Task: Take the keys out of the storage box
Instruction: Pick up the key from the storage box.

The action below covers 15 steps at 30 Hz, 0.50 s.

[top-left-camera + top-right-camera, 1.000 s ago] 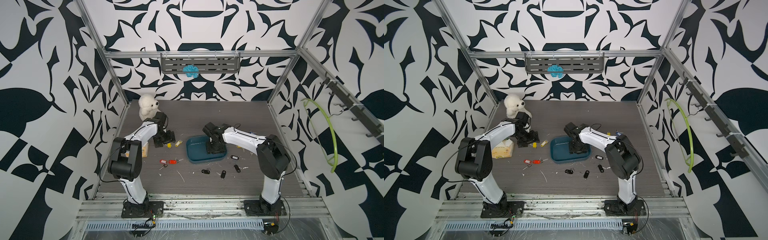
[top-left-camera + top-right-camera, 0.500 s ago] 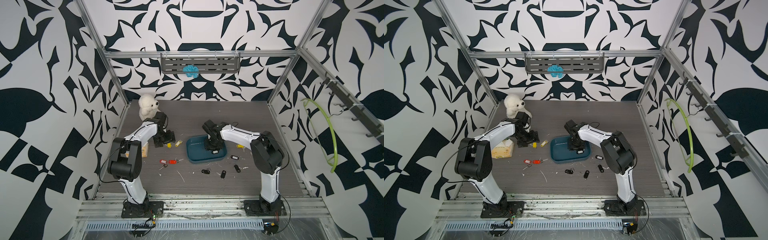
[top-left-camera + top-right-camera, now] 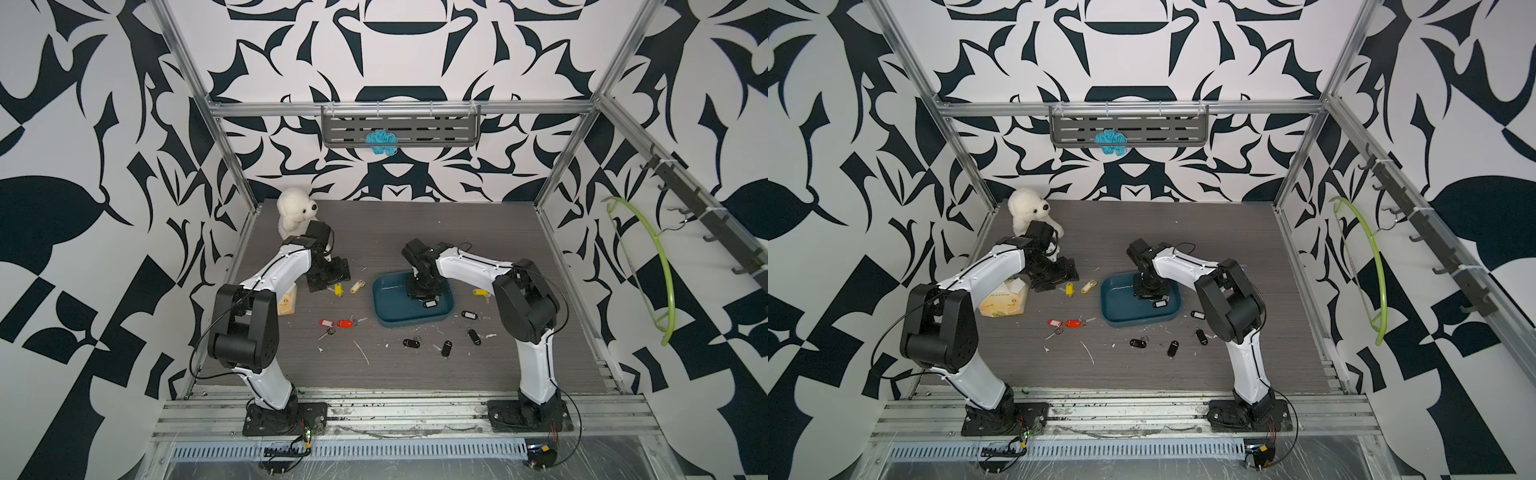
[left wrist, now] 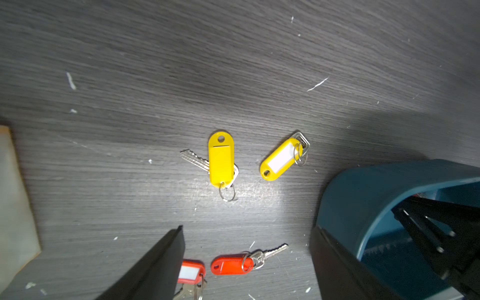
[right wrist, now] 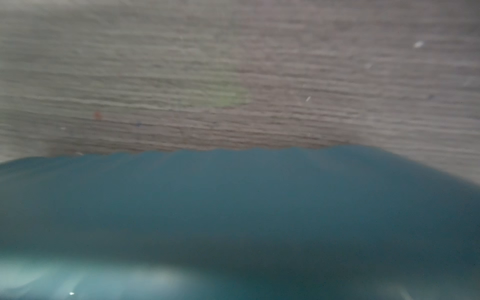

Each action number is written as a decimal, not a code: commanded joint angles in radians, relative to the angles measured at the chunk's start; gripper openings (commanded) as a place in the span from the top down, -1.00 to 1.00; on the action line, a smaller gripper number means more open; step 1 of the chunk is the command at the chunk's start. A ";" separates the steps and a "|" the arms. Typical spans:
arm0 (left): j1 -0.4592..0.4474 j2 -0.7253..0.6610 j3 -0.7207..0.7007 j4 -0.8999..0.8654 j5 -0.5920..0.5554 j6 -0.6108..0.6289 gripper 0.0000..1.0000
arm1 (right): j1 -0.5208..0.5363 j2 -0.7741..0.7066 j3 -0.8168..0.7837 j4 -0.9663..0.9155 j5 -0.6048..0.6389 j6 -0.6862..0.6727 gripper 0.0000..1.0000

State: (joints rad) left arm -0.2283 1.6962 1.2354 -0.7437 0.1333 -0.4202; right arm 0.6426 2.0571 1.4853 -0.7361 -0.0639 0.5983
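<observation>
The teal storage box sits mid-table in both top views. My right gripper points straight down inside it, and its own body hides the fingertips. One black-tagged key lies in the box right beside that gripper; whether it is touched cannot be told. The right wrist view shows only the blurred box wall and the table top. My left gripper hangs open low over the table, left of the box. Two yellow-tagged keys lie just beyond it and two red-tagged keys below it.
Several black-tagged keys lie on the table in front of the box, and a yellow-tagged one to its right. A white plush bear and a tissue pack stand by the left arm. A green hanger hangs on the right wall.
The right arm's elbow has swung left and its gripper has shifted slightly inside the box. The left arm has moved slightly, its elbow shifting left.
</observation>
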 commanded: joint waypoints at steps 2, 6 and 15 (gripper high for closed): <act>0.005 -0.028 -0.016 0.001 0.017 0.001 -0.68 | -0.001 -0.007 0.033 -0.023 -0.011 -0.003 0.45; 0.005 -0.029 -0.015 0.001 0.017 0.000 -0.67 | 0.000 -0.011 0.039 -0.022 -0.010 -0.002 0.71; 0.004 -0.028 -0.019 0.004 0.020 -0.002 -0.67 | -0.001 -0.123 0.046 -0.022 -0.004 0.025 1.00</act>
State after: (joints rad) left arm -0.2283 1.6955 1.2335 -0.7368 0.1394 -0.4202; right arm 0.6426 2.0312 1.4971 -0.7418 -0.0711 0.6029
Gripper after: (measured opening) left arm 0.837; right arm 0.043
